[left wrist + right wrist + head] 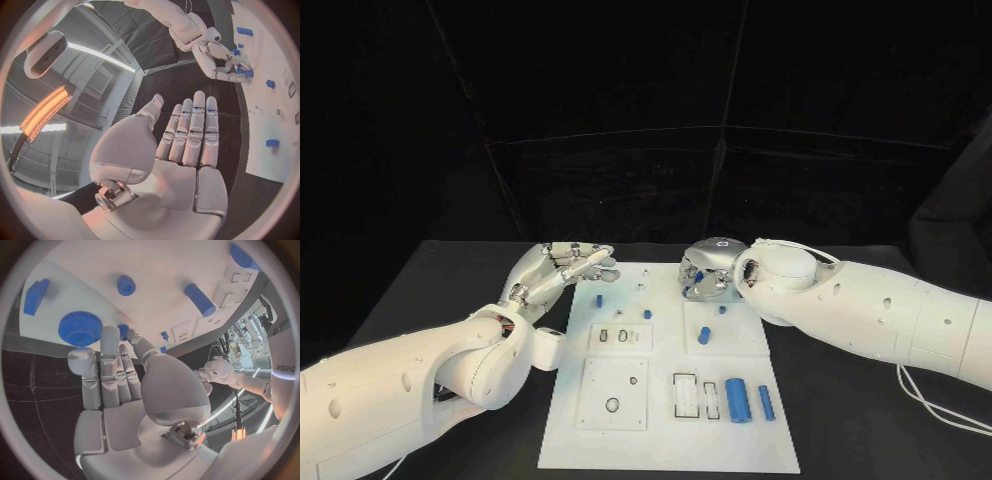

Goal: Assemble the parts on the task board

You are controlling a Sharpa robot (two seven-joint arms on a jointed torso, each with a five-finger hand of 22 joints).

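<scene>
The left hand (561, 270) hovers at the board's (574, 440) far left corner, fingers straight and apart, holding nothing. The right hand (119, 385) is over the far right part, fingers curled and empty, near a blue toothed gear (80, 328). On the flat white board, two blue cylinders (736, 400) lie near the front right, beside rectangular slots.
</scene>
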